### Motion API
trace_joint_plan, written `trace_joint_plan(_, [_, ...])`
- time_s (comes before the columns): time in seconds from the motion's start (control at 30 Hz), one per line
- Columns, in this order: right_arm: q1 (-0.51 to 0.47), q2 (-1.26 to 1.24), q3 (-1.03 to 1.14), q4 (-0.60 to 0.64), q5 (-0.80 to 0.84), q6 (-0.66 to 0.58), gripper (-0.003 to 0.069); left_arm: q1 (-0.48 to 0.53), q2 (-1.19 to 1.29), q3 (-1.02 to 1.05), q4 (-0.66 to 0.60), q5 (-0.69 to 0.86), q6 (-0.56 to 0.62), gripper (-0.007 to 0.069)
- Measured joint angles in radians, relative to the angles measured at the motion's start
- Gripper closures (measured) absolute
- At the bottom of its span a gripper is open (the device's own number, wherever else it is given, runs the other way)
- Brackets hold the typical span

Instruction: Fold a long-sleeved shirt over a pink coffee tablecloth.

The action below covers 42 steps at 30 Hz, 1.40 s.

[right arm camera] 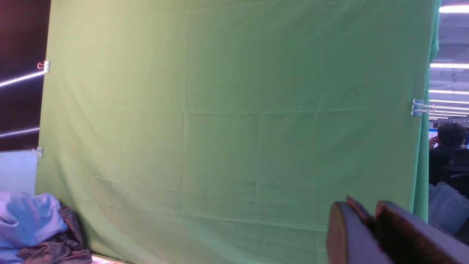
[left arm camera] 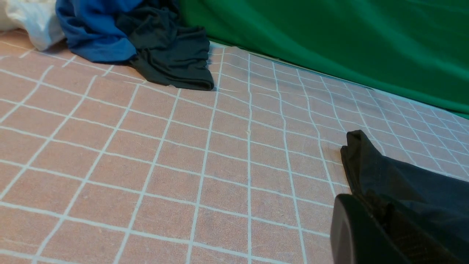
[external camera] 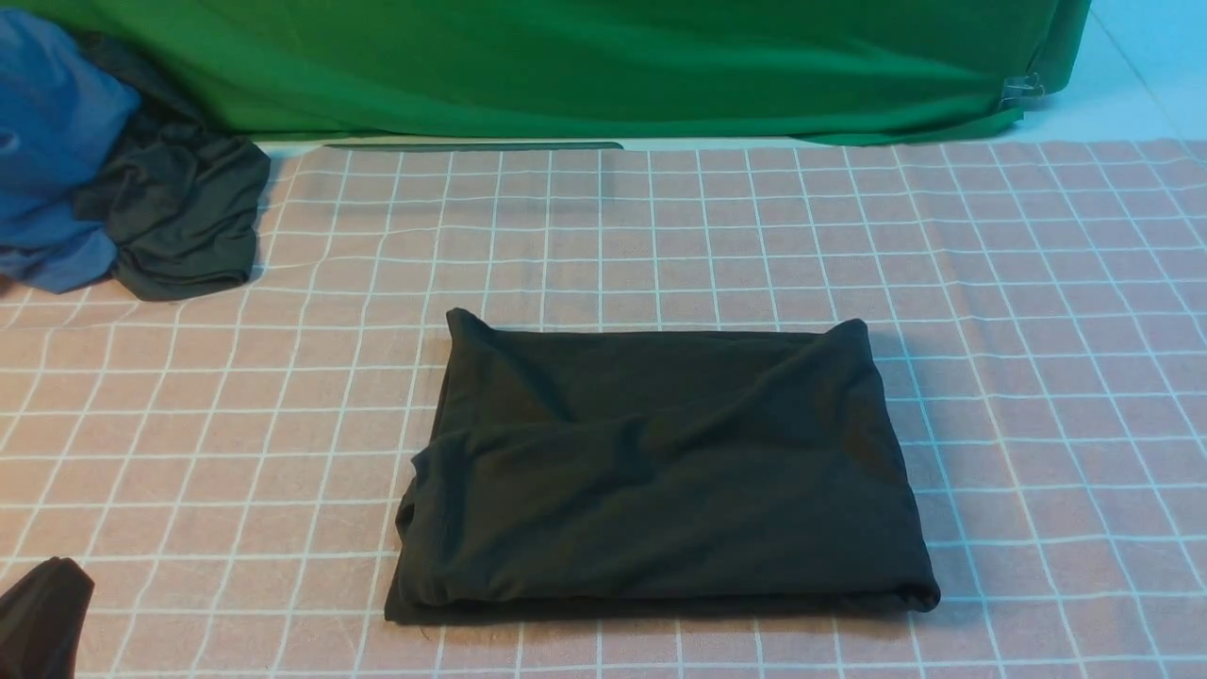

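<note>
The long-sleeved shirt [external camera: 660, 471] lies folded into a black rectangle in the middle of the pink coffee tablecloth [external camera: 283, 377]. Its print and neck are hidden inside the folds. My left gripper [external camera: 52, 589] is low at the near left edge, well apart from the shirt, and shows as one dark shape. In the left wrist view the left gripper [left arm camera: 370, 207] is shut with nothing in it, and the shirt's edge [left arm camera: 410, 176] lies beyond it. My right gripper [right arm camera: 368, 211] is outside the front view. It is partly open with nothing in it and faces the green backdrop.
A smaller dark grey-green garment [external camera: 179, 217] lies bunched with blue cloth [external camera: 47, 160] at the far left of the table. The green backdrop cloth [external camera: 603, 66] hangs along the far edge, held by metal clips [right arm camera: 419, 107]. A seated person [right arm camera: 445, 150] shows past its right side.
</note>
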Motion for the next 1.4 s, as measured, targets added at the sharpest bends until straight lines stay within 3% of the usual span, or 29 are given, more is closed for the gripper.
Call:
trace_joint_plan(0.67, [-0.006, 0.000, 0.000, 0.000, 0.053, -0.031, 0.0477, 0.000, 0.000, 0.000, 0.003, -0.001, 0.025, 0.0610])
trace_joint_plan(0.83, [-0.153, 0.002, 0.070, -0.001, 0.105, -0.082, 0.0468, 0.000, 0.000, 0.000, 0.003, -0.001, 0.028, 0.0610])
trace_joint_plan(1.03, [-0.337, 0.003, 0.311, -0.001, 0.105, -0.102, 0.0457, 0.000, 0.000, 0.000, 0.003, -0.001, 0.029, 0.0610])
trace_joint_plan(1.13, [-0.370, -0.005, 0.449, -0.001, 0.120, -0.105, 0.0449, 0.000, 0.000, 0.000, 0.005, -0.001, 0.029, 0.0610])
trace_joint_plan(1.4, [-0.372, -0.019, 0.471, 0.002, 0.123, -0.049, 0.0442, 0.000, -0.001, 0.000, 0.005, -0.001, 0.029, 0.0610])
